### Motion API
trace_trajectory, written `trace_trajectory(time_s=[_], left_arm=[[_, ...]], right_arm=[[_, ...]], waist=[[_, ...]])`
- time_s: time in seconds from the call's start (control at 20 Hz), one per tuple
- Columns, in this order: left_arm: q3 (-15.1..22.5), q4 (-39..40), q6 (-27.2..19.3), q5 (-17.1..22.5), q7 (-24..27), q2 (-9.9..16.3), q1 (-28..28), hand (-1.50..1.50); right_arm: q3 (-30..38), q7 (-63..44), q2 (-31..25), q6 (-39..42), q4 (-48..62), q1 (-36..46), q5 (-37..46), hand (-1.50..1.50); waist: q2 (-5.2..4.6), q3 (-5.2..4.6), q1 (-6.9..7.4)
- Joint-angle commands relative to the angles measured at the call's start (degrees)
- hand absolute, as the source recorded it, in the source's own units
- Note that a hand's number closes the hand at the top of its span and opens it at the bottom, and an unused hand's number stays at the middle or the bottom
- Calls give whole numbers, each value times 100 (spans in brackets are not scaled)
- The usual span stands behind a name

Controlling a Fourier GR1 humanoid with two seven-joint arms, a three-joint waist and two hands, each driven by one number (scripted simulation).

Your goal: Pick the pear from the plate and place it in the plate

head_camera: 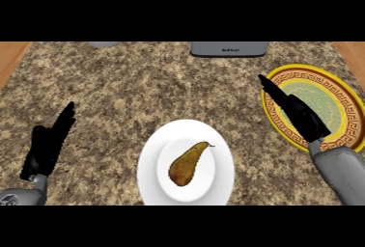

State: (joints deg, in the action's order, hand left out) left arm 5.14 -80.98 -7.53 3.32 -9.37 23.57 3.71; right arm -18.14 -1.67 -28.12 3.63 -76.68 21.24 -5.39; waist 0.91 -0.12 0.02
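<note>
Reaching next for the pear (pixel 187 164), which is lying on the white plate (pixel 153 164) at 6 o'clock, I'm needing my right hand (pixel 299 116), fingers straight and holding nothing, coming down over its fat end. My left hand (pixel 49 144) is resting open at 8 o'clock. The yellow plate (pixel 342 96) at 3 o'clock is sitting partly under my right hand; the grey appliance (pixel 230 48) at 12 o'clock is well apart, blocking nothing.

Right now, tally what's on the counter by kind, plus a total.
Plates: 2, a white plate and a yellow patterned plate
Pears: 1, the pear lying on the white plate
Grey devices at the far edge: 2, a large one and a smaller one, both cut off
Total: 5
</note>
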Motion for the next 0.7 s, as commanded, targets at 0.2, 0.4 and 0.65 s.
trace_trajectory(time_s=[0.2, 0.4, 0.65], left_arm=[[11, 93, -516, -85, -29, -629, 122, 0], [89, 92, -308, 60, -138, -640, 40, 0], [76, 80, -626, 59, -125, -950, -163, 0]], right_arm=[[-937, -2449, 2090, -2196, -743, 520, 1037, 150], [-1941, -2409, -459, -923, -88, 1083, 3285, 150], [-1614, -3790, 1337, -3309, -802, 355, 3798, 150]], waist=[[-58, -12, 53], [109, -219, 143], [33, 11, -246]])
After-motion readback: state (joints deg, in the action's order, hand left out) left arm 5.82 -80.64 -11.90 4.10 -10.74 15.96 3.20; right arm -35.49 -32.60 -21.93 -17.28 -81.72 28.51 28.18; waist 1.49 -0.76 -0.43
